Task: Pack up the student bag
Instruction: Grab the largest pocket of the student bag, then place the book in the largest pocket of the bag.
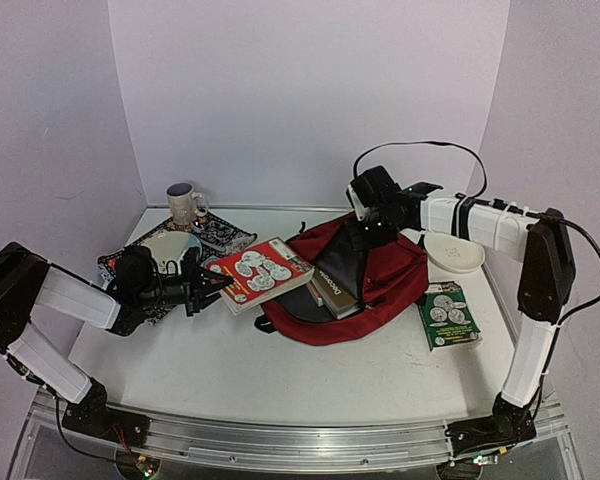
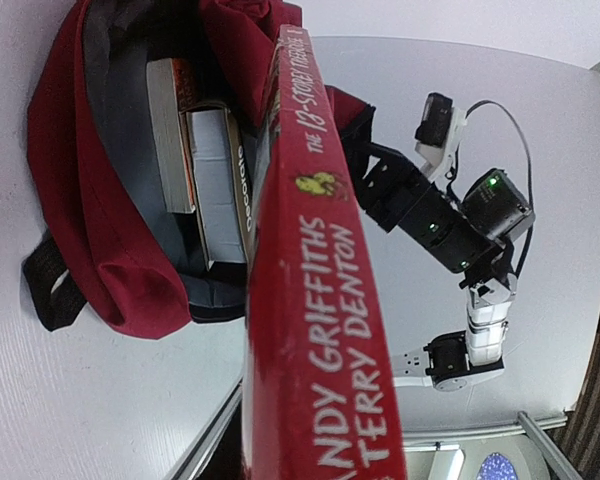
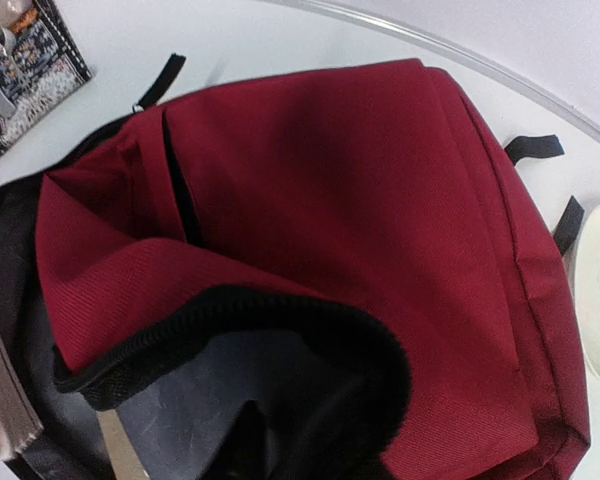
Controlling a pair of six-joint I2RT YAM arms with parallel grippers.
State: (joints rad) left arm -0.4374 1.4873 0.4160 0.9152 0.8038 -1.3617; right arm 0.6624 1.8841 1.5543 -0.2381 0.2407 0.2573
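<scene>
A red book (image 2: 310, 300), spine to the lens, fills the lower centre of the left wrist view. The left hand (image 1: 208, 284) grasps it by its left edge and holds it at the open mouth of the student bag (image 1: 385, 280). The dark red bag lies mid-frame on the desk (image 1: 280, 370), with two books (image 1: 332, 288) inside against its grey lining. The right hand (image 1: 365, 236) sits at the bag's upper rim; whether it is clenched on the fabric cannot be told. A green book (image 1: 447, 315) lies to the right of the bag, and a mug (image 1: 185, 205) stands at upper left.
</scene>
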